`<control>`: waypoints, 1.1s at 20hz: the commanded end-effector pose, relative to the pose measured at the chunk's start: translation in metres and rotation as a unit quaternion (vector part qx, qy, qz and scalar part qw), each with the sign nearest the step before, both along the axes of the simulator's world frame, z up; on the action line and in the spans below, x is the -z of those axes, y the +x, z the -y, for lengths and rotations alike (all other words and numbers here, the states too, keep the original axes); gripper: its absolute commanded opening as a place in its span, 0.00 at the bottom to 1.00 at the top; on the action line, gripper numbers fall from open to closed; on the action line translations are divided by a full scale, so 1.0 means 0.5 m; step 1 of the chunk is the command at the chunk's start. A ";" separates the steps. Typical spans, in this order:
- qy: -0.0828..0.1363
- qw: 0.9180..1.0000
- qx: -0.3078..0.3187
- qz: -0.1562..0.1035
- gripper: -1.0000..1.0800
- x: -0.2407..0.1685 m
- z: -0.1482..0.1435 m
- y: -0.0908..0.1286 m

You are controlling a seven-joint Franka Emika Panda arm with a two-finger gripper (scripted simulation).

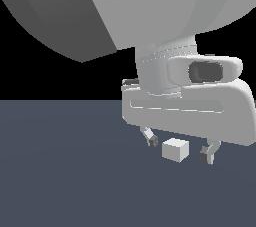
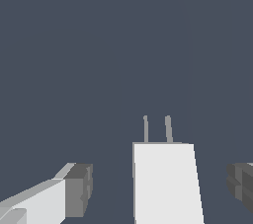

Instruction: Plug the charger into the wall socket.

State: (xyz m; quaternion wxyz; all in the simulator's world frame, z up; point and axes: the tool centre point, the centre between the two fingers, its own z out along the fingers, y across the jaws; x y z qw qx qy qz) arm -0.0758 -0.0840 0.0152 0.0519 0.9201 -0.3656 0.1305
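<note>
Fingers (image 1: 152, 140) spread wide, gripping nothing; we see gripper (image 1: 180, 148) low over dark table (image 1: 60, 171). Charger (image 1: 175, 150) sits on table between fingertips, gaps either side, touching neither. We see two thin prongs (image 2: 156, 129) sticking out from charger's far face in wrist view. Wall socket not in view.

My arm is smooth, pale grey-white plastic, swelling into a big rounded shell with one darkly shaded side. Below it sits a ribbed cylindrical wrist and a boxy, round-cornered hand bearing a dark oval recess and a long shallow groove. My two slim grey fingers (image 1: 153, 140) end in darker blocky pads (image 2: 79, 190).
</note>
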 end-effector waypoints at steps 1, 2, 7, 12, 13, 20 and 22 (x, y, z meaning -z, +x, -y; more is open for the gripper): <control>0.000 1.000 0.000 0.001 0.96 0.007 0.000 0.001; 0.000 1.000 0.000 0.001 0.96 0.007 0.000 0.001; 0.000 1.000 0.000 0.001 0.00 0.007 0.000 0.001; 0.000 1.000 0.000 0.001 0.00 0.007 0.000 0.001; 0.000 1.000 0.000 0.001 0.00 0.007 0.000 0.001; 0.000 1.000 -0.020 0.001 0.00 -0.001 0.000 0.005; 0.000 0.999 -0.033 0.001 0.00 -0.006 -0.001 0.008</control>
